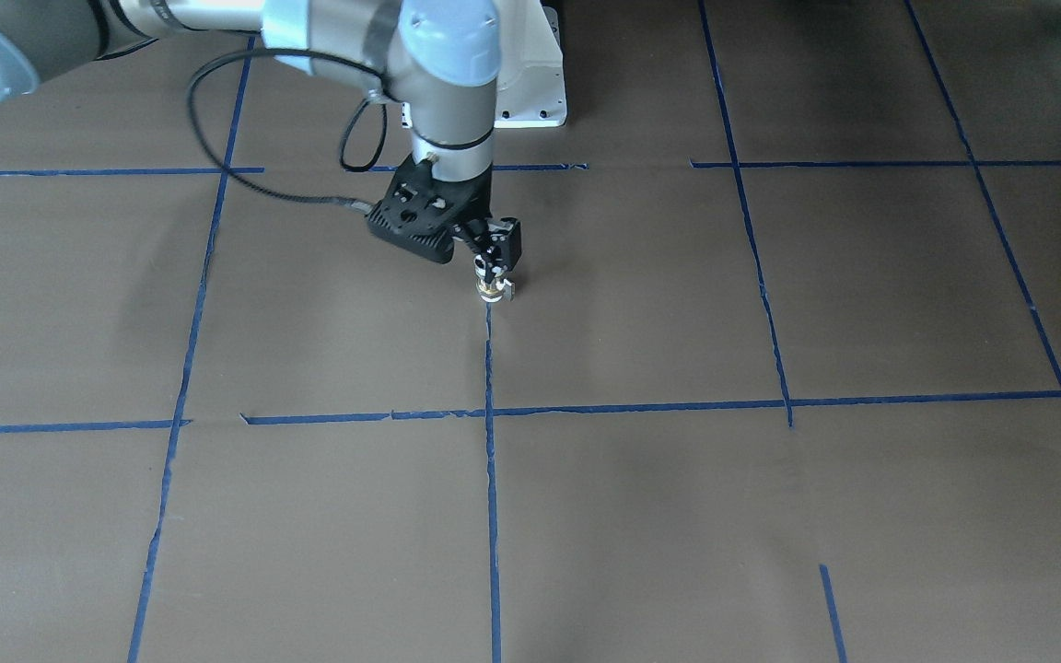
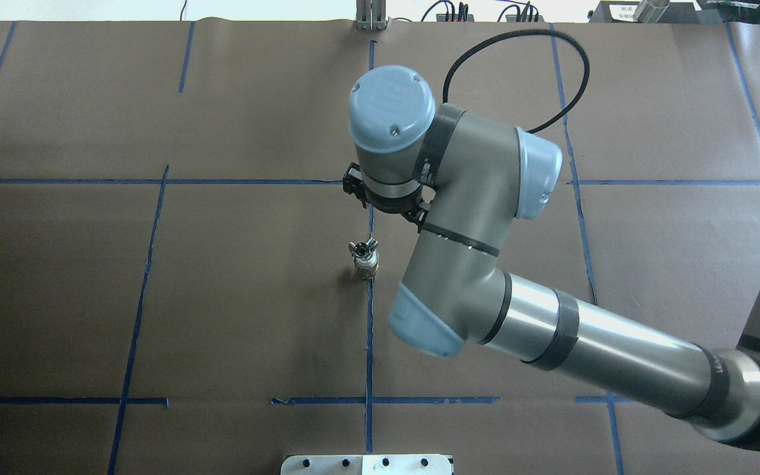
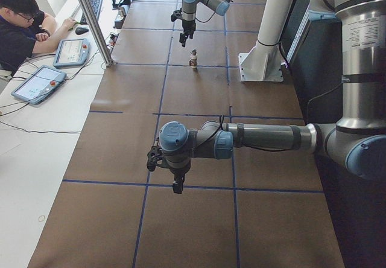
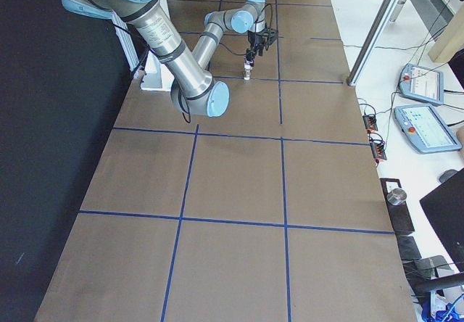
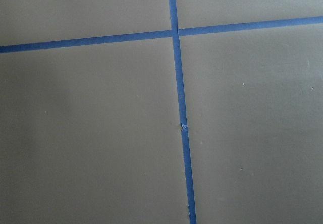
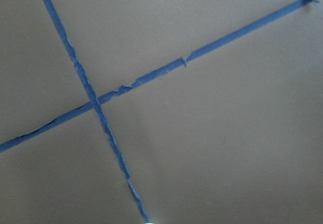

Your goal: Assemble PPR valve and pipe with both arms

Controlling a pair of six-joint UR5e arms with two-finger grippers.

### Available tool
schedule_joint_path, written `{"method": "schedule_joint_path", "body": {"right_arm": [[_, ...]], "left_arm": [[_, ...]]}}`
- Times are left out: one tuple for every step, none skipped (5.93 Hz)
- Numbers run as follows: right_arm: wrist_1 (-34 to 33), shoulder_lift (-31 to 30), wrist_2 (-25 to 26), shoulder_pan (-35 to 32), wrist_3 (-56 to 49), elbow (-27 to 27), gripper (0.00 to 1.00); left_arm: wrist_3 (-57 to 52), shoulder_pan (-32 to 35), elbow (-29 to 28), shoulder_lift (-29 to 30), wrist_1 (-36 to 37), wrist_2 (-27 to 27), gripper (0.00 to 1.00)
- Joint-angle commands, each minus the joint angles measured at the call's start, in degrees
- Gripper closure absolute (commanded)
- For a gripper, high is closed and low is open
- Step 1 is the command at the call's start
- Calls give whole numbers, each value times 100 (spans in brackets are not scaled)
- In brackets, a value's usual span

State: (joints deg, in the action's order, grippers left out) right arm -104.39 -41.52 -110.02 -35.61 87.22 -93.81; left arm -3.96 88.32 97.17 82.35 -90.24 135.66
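Right pincer (image 1: 498, 267): released, pointing straight down. The front-facing view shows its 2 fingers standing apart with nothing between them.

Left pincer (image 3: 177, 185): seen only in the left side view, pointing down over the bare tabletop (image 1: 770, 516), well apart from the parts. Cannot tell whether it is released or clenched.

View differences:
- Front-facing: the right pincer's tips seem to overlap the top of the parts.
- Left side view: a clear gap shows between the pincer and the parts, with the pincer higher and offset.
- Overhead: the right arm (image 2: 551, 323) has its wrist over its own pincer and hides most of it. The parts lie fully in sight, just on the robot's side of the wrist.
- Both wrist views: only brown paper and crossing blue tape; no parts, no fingers.

Parts:
- The PPR valve (image 2: 367, 267) stands upright on a blue tape line (image 1: 491, 368) near the middle of the tabletop, long axis vertical.
- The pipe (image 2: 363, 248) sits on the valve's top end, touching it. Its cross-bar lies horizontal, running roughly left to right in the overhead view.
- I cannot tell how deeply the 2 parts are joined.
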Motion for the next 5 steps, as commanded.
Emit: {"method": "schedule_joint_path", "body": {"right_arm": [[-2,-573,-1061,-1222,-2101,-14,0],[-2,-1081,-1657,-1986,-3609,-40,0],[15,-1773,-1785,-2568,-5025,-206,0],[42,-2503,-1795,-3087,-6370,-347,0],[68,-3276,-1804,-3536,-7724,-453,0]], "left_arm": [[18,1,-258,1,-3,13,0],[-8,1,-259,62,-3,4,0],[9,10,-181,36,15,-13,0],[10,27,-146,-16,15,-22,0],[1,27,-102,61,15,-31,0]]}}
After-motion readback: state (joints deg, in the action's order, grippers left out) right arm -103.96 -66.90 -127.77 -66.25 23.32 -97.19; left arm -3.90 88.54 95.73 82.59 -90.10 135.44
